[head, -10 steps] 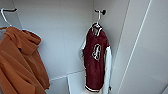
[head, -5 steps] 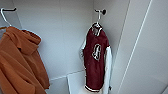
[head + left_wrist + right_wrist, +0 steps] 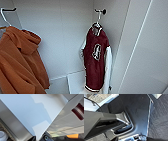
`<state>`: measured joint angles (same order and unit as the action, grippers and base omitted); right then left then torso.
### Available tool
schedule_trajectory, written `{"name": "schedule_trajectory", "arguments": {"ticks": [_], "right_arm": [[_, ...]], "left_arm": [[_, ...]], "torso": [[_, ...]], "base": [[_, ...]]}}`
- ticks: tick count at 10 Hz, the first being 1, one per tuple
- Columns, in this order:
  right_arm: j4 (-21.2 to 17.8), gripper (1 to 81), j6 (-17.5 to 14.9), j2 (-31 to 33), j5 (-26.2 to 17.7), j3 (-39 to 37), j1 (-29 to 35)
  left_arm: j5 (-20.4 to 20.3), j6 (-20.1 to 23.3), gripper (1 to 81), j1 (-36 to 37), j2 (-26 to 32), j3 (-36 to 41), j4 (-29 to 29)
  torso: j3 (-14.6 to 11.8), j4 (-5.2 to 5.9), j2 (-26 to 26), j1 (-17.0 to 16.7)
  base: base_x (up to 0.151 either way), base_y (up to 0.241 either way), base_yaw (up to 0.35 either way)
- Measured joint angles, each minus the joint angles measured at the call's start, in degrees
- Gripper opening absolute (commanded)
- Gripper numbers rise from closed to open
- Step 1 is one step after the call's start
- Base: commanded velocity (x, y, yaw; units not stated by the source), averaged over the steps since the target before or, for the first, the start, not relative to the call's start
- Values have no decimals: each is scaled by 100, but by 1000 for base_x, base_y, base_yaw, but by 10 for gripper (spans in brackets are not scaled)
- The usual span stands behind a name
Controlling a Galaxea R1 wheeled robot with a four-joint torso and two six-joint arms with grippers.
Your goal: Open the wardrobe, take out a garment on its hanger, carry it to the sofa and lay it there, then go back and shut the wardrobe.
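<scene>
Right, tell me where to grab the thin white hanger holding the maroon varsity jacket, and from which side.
Grip the thin white hanger at its bare neck, between the dark wall hook and the maroon varsity jacket collar. Probably come from the open front: the wardrobe walls close in behind and on its right.

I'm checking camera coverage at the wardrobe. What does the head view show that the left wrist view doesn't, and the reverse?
Head view alone: the hanger hooked on a dark peg, the maroon jacket's white emblem and sleeve, and the orange jacket's hood and body on a second hanger at the left.

Left wrist view alone: a white bowl and dark parts of the robot at the picture's edge.

Shared: white wardrobe panels, the maroon jacket's striped trim, and a patch of orange.
</scene>
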<state>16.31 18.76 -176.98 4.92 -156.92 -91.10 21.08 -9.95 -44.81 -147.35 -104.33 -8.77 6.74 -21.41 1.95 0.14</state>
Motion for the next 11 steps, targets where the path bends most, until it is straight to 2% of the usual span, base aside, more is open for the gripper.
{"name": "schedule_trajectory", "arguments": {"ticks": [3, 6, 11], "right_arm": [[0, 811, 0, -2, -2, 2, 0], [0, 811, 4, -30, -7, 2, 1], [2, 811, 2, -33, -7, -4, 1]], "left_arm": [[2, -378, 811, 708, 90, 262, 20], [227, -835, 811, 1307, 57, 286, 26], [607, -1740, 811, 2748, -588, 0, 52]], "torso": [[2, 0, -2, 0], [2, 0, -2, 2], [5, 0, -7, 5]], "base": [[0, 0, 0], [0, 0, 0], [0, 0, 0]]}}
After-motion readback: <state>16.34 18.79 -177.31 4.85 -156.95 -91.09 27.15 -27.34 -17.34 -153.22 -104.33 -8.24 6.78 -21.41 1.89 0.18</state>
